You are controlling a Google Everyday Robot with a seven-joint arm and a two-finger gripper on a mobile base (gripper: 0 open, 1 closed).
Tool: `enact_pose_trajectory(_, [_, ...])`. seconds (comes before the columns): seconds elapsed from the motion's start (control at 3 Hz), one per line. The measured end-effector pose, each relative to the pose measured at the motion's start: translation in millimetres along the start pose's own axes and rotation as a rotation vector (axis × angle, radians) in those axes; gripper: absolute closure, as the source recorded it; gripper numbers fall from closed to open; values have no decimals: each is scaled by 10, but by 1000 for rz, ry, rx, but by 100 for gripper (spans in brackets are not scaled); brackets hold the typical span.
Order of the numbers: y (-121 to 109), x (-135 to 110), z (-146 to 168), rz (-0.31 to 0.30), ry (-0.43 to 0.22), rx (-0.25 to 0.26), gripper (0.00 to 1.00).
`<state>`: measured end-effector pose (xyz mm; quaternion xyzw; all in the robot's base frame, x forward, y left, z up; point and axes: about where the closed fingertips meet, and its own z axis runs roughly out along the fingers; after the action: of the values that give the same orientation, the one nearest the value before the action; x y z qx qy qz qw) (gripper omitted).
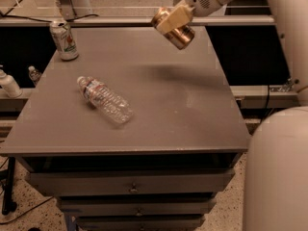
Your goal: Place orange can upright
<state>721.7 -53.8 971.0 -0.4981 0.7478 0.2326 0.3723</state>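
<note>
The gripper [169, 21] is clamping the orange can [181, 34], holding it tilted. Both are hanging above the table [192, 114], over its far side.

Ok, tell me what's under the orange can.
The orange can hangs tilted in the pincer, above the table. Under it only grey tabletop and the can's shadow show. The pincer covers part of the can's side.

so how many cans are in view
2. The orange can is held tilted in the pincer, in the air over the table's far right side. The white can stands upright at the far left corner. None looks hidden.
</note>
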Motion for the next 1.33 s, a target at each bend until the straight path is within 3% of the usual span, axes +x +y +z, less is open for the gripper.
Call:
enact_pose_trajectory(0.33, [166,29,-199,33,-186,-60,100])
enact_pose_trajectory(1.0, [520,40,-328,-2,-521,-87,100])
enact_pose_trajectory(1.33, [517,40,-325,-1,-520,-88,100])
